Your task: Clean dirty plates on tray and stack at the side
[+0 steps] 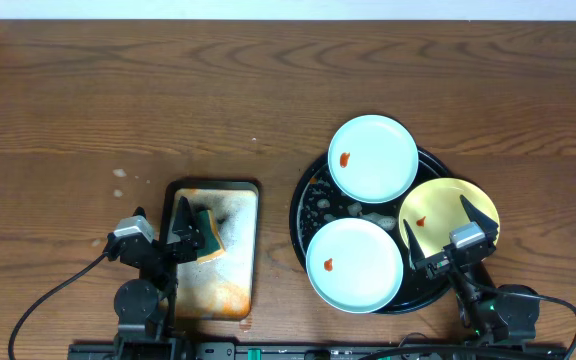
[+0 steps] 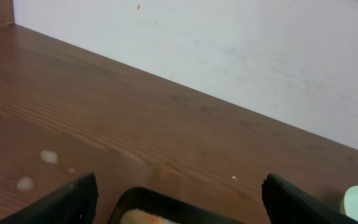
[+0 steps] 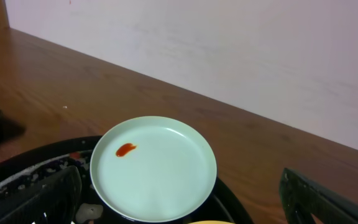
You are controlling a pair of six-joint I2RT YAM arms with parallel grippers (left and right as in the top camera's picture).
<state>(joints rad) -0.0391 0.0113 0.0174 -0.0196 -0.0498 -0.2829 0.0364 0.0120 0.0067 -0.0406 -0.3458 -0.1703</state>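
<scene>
Well to the left of the black tray [image 1: 303, 215], my left claw [image 1: 186, 235] is hanging with its jaws spread wide apart. It is sitting over the left edge of the rectangular stained metal tray [image 1: 230, 280], just beside the sponge [image 1: 208, 238] lying on that tray. In my left wrist view the claw [image 2: 179, 199] is looking across the brown table [image 1: 268, 90] toward the white wall.

The round black tray is resting on the table just to the right of the metal tray, and it is carrying all three plates. A mint-blue plate [image 1: 373, 158] is sitting at its far side, overhanging the rim. A second mint-blue plate [image 1: 355, 265] is lying at its near side. The yellow plate [image 1: 443, 205] is lying at its right side. Each is showing a small red-orange spot.

My right claw [image 1: 443, 232] is hovering over the tray's right side above the yellow plate, jaws fully apart.
</scene>
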